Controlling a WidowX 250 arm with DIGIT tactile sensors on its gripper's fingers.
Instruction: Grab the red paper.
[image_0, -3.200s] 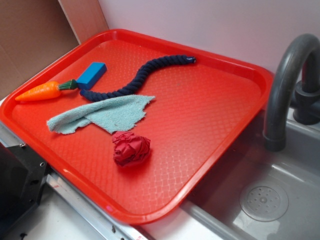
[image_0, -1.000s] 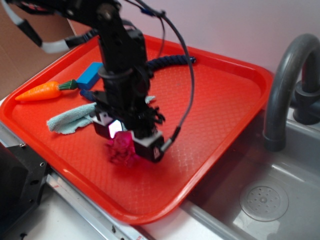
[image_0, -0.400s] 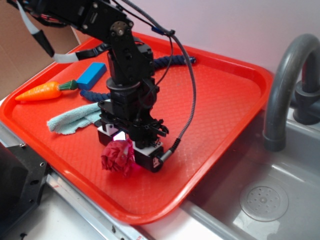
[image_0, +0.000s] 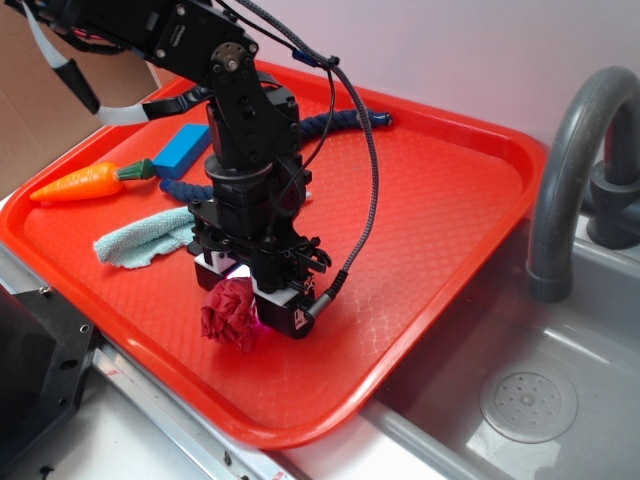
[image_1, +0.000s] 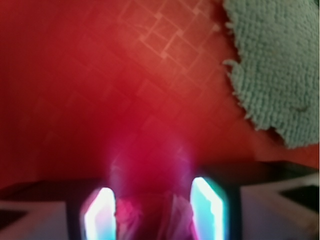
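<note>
The gripper (image_0: 243, 300) points straight down over the near part of the tray (image_0: 450, 200), its two fingers closing on the paper (image_0: 229, 317). In the wrist view the paper (image_1: 150, 215) sits between the lit pads (image_1: 102, 212), blurred and filling the gap. The wad bulges out below and to the near-left of the fingers in the exterior view.

Just behind the gripper, partly hidden by the arm (image_0: 245, 130), lies the rag (image_0: 140, 240), which the wrist camera shows at its upper right (image_1: 280, 65). Farther back the rope (image_0: 340, 122) curves behind the arm, with the block (image_0: 183, 148) and the carrot (image_0: 85, 182) to the far left. Well off to the right, past the tray's edge, stand the faucet (image_0: 575, 160) and the sink (image_0: 520, 400).
</note>
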